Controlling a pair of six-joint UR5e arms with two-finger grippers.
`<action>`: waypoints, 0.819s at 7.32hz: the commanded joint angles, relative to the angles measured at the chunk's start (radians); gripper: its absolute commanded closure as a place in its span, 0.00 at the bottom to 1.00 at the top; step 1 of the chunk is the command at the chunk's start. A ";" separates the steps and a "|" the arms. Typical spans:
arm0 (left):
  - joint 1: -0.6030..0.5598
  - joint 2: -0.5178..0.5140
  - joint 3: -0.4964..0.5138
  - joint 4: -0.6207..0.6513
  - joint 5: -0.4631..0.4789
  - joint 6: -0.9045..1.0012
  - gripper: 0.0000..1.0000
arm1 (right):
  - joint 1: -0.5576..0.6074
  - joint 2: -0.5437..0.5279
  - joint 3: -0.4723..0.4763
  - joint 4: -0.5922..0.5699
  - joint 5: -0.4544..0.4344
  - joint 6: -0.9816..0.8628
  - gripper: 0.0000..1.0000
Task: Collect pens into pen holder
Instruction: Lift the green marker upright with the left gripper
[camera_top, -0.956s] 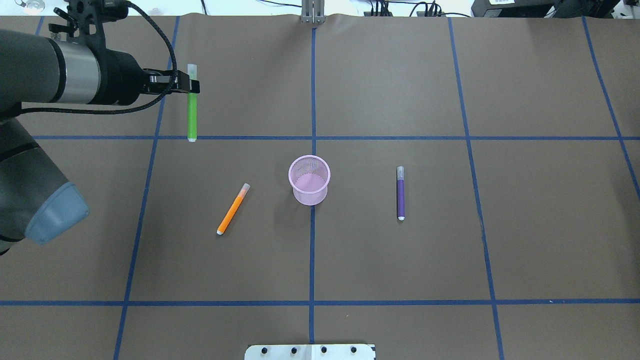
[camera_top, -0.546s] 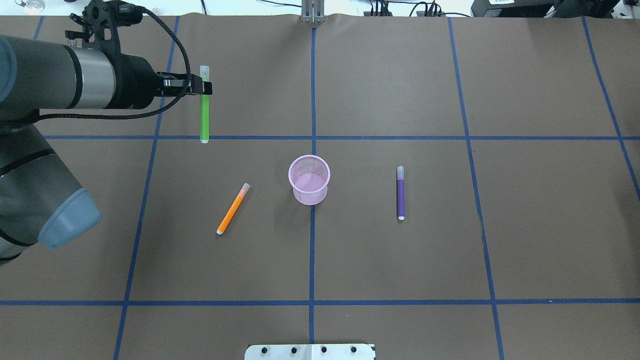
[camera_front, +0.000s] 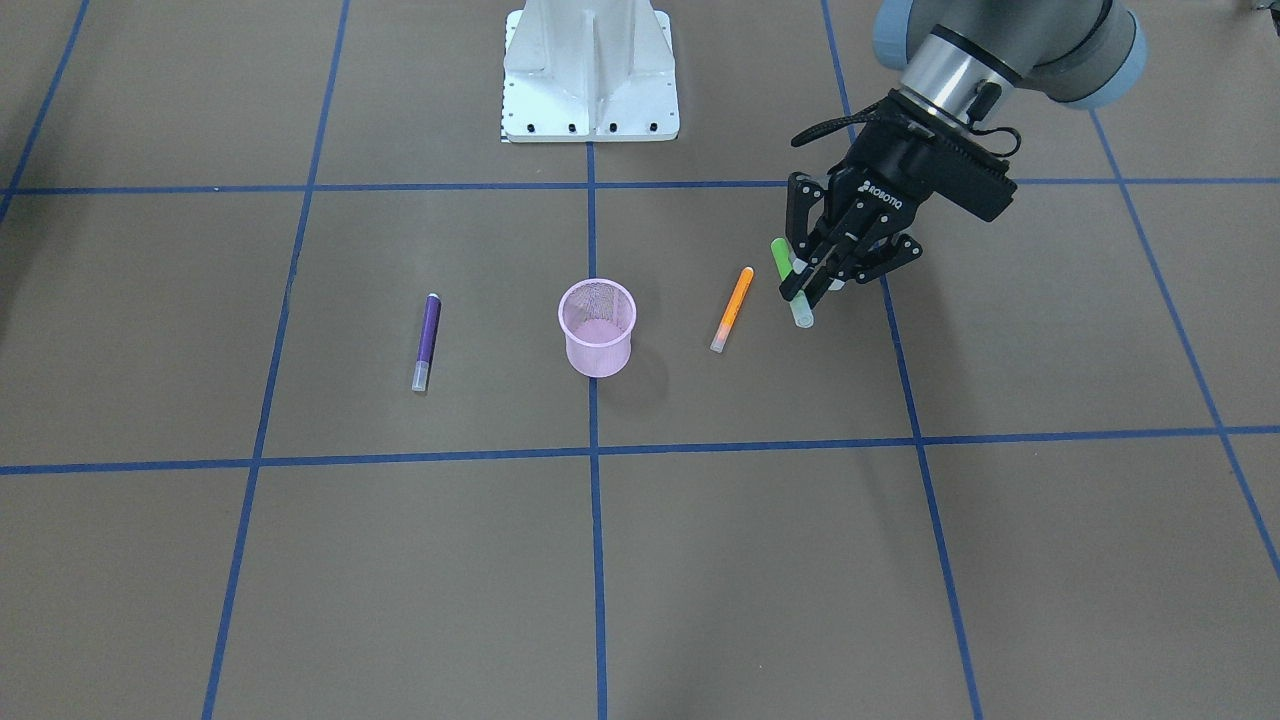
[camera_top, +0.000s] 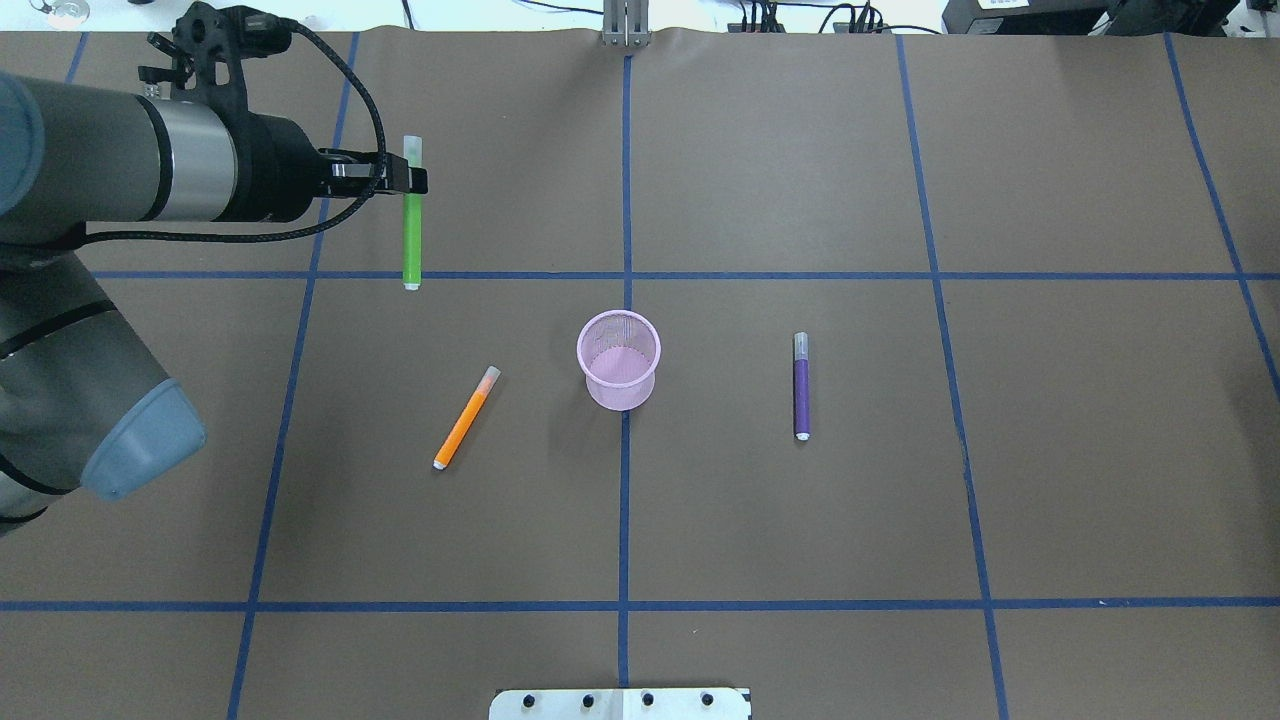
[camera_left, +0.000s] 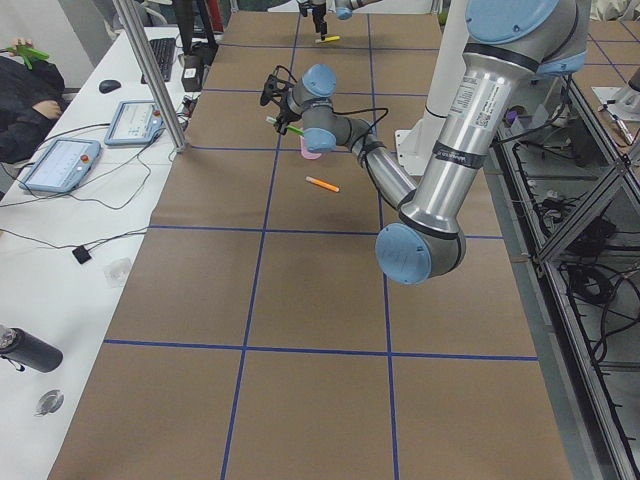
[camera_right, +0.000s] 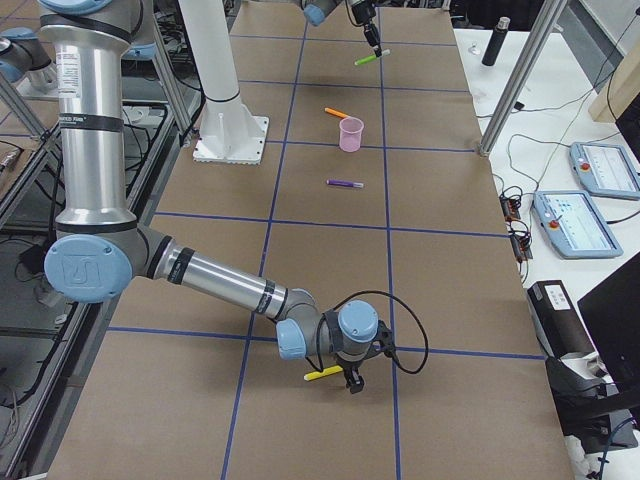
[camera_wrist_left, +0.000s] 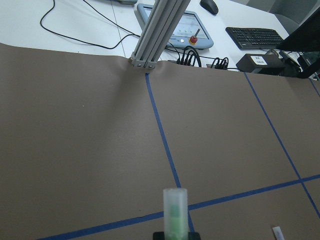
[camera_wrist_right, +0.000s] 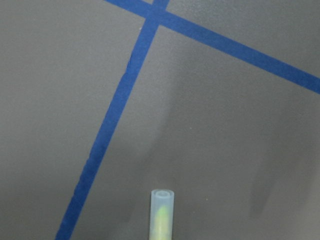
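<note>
My left gripper (camera_top: 410, 180) is shut on the green pen (camera_top: 411, 235) near its pale cap and holds it above the table's far left part. The front view shows the same gripper (camera_front: 805, 282) with the pen (camera_front: 781, 262) slanted between its fingers. The pink pen holder (camera_top: 619, 360) stands upright at the centre. The orange pen (camera_top: 465, 418) lies to its left and the purple pen (camera_top: 801, 388) to its right. My right gripper (camera_right: 352, 378) is low at the table's near right end beside a yellow-green pen (camera_right: 325, 373); I cannot tell its state.
The white robot base plate (camera_front: 590, 70) sits at the table's robot-side edge. An aluminium post (camera_top: 625, 25) stands at the far edge, with tablets and cables (camera_wrist_left: 175, 22) beyond it. Blue tape lines cross the brown table cover.
My left gripper has carried the green pen a short way to the right, toward the table's middle. The pen holder and the orange and purple pens have not moved.
</note>
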 joint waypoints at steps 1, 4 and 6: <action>0.001 0.000 0.005 -0.001 -0.001 0.000 1.00 | -0.005 0.001 -0.005 -0.001 0.012 0.002 0.23; 0.000 0.000 0.005 -0.001 -0.001 0.000 1.00 | -0.011 0.001 -0.005 -0.003 0.013 0.002 0.45; 0.000 0.000 0.003 -0.001 -0.001 0.000 1.00 | -0.016 0.001 -0.005 -0.004 0.013 0.002 0.51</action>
